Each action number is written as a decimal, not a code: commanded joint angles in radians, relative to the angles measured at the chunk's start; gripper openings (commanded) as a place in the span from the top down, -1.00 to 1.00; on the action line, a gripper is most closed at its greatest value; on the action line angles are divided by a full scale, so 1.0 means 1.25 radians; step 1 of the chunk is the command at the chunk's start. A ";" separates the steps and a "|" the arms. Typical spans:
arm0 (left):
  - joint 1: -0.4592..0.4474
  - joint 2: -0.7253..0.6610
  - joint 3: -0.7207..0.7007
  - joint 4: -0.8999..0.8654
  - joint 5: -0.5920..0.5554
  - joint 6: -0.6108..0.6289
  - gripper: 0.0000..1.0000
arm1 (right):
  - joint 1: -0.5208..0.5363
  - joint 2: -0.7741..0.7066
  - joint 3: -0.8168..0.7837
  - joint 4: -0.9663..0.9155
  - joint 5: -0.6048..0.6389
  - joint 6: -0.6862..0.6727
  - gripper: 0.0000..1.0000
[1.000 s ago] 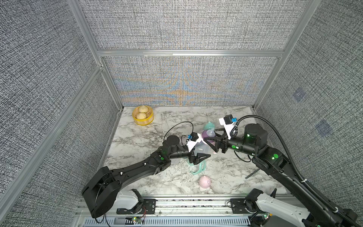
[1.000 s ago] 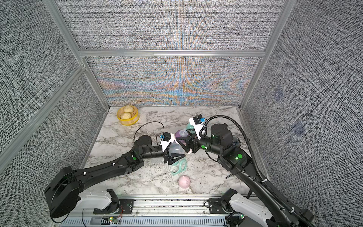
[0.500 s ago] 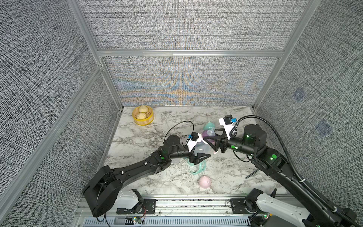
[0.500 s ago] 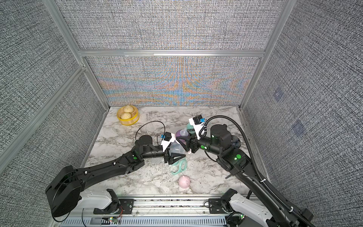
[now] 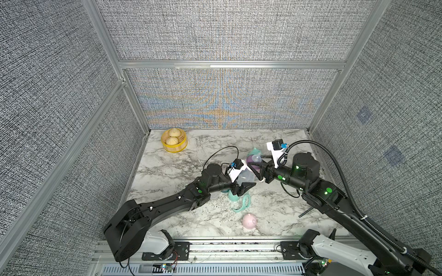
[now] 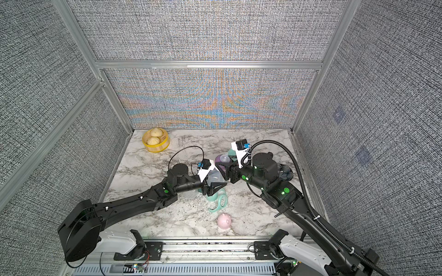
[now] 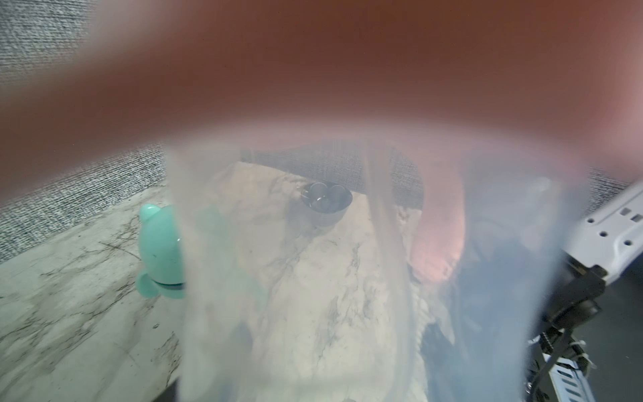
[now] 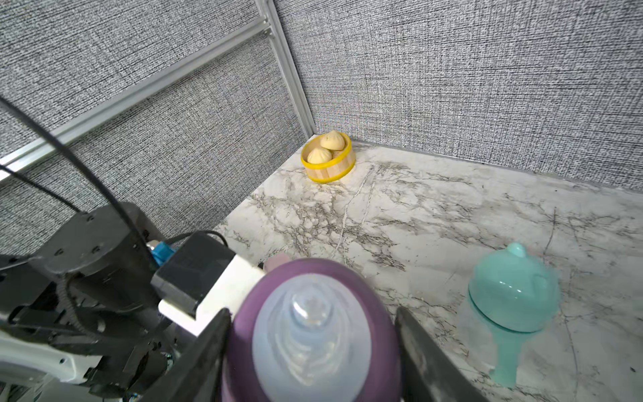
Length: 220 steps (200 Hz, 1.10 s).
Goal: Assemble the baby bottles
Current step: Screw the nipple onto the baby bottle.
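The clear bottle (image 5: 246,175), clamped in the left gripper (image 5: 246,182), hangs just above the mint handle (image 5: 242,203); the purple collar (image 8: 309,269), pinched by the right gripper (image 8: 311,311), sits at its mouth, seemingly not yet screwed home; pink cap (image 5: 248,221) lies loose near that handle; mint cap (image 8: 513,296) beyond it; much remains.

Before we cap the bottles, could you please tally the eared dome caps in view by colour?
Mint dome cap: 2
Pink dome cap: 1
Total: 3
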<state>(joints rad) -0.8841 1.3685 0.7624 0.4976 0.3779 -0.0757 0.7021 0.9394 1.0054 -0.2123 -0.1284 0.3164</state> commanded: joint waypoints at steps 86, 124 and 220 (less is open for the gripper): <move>-0.010 0.033 0.018 0.047 -0.216 -0.026 1.00 | 0.169 0.068 0.026 0.028 0.317 0.154 0.11; -0.009 0.058 0.032 0.034 -0.207 -0.036 1.00 | 0.181 0.094 0.072 -0.036 0.330 0.177 -0.25; -0.008 0.105 0.068 0.005 -0.189 -0.041 1.00 | 0.193 0.065 0.096 -0.069 0.241 0.182 -0.53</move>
<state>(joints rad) -0.8959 1.4971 0.8375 0.4900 0.1390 -0.1162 0.9424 1.0359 1.1198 -0.3023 0.2604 0.5499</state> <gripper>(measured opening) 0.782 0.764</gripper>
